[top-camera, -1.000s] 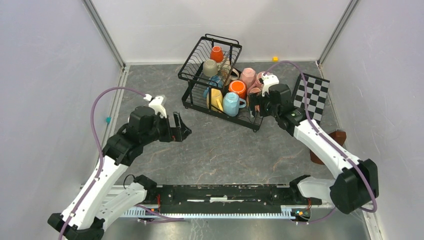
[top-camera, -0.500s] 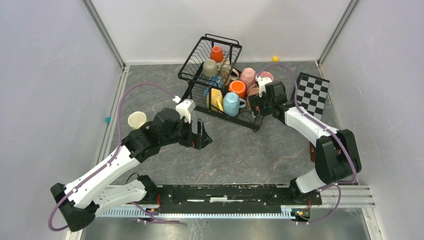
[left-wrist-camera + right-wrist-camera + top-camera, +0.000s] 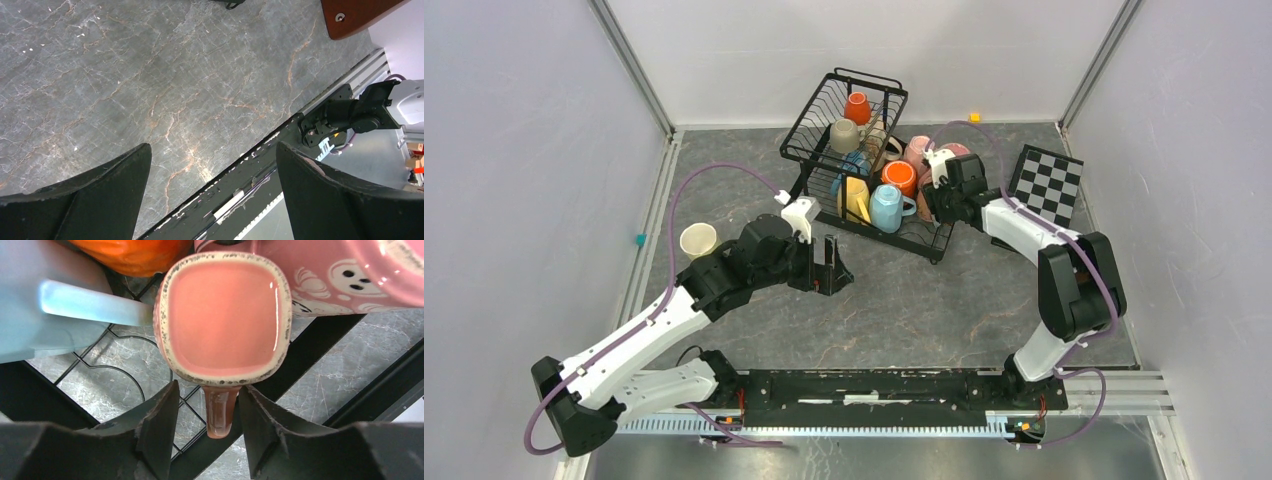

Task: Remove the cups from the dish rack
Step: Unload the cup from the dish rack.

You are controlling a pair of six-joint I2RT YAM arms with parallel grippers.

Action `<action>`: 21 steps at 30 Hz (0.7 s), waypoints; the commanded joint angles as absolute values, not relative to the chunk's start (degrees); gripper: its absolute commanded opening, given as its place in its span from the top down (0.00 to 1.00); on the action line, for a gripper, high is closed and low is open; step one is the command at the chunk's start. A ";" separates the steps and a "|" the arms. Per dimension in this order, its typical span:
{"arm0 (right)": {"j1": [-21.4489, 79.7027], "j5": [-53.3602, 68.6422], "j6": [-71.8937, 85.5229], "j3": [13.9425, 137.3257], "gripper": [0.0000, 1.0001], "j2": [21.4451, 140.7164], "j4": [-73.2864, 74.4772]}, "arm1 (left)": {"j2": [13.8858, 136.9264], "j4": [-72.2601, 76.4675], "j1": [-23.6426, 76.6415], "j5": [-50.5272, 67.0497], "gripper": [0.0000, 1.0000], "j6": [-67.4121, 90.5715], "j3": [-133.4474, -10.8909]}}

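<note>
Grey marbled surface [image 3: 150, 75] lies under the left claw [image 3: 212, 150], spread wide and empty. Farther off, in the lower tray of the dish rack [image 3: 809, 125], the right claw [image 3: 210, 387] stands half apart astride the handle [image 3: 220, 417] of the pink mug [image 3: 225, 315], not yet pinching. Squeeze squarely, then lift straight, clear of the light blue mug [image 3: 30, 315] touching it; its base is hidden.

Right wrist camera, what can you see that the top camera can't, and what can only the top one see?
Only the right wrist view: the pink mug with its speckled squarish rim, its handle between the fingers of the right gripper. Only the top view: the open left gripper, a cream cup on the table, the checkered board. Both: the dish rack, light blue mug, orange mug.
</note>
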State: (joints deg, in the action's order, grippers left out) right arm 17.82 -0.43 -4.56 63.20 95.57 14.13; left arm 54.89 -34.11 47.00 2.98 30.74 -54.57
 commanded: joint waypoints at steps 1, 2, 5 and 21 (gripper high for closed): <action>17.60 -0.18 -6.33 64.88 0.49 95.96 13.10 | 54.61 -32.08 47.20 0.52 0.00 33.50 -55.20; 17.65 -0.26 -6.20 64.81 0.50 95.98 12.87 | 54.61 -32.01 47.20 0.36 0.00 33.66 -55.11; 17.63 -0.54 -5.81 64.76 0.58 96.14 12.19 | 54.56 -32.07 47.24 0.17 0.00 34.51 -54.85; 17.68 -4.01 -2.82 63.77 1.00 88.52 12.67 | 52.24 -29.73 47.24 -3.17 0.00 39.89 -52.61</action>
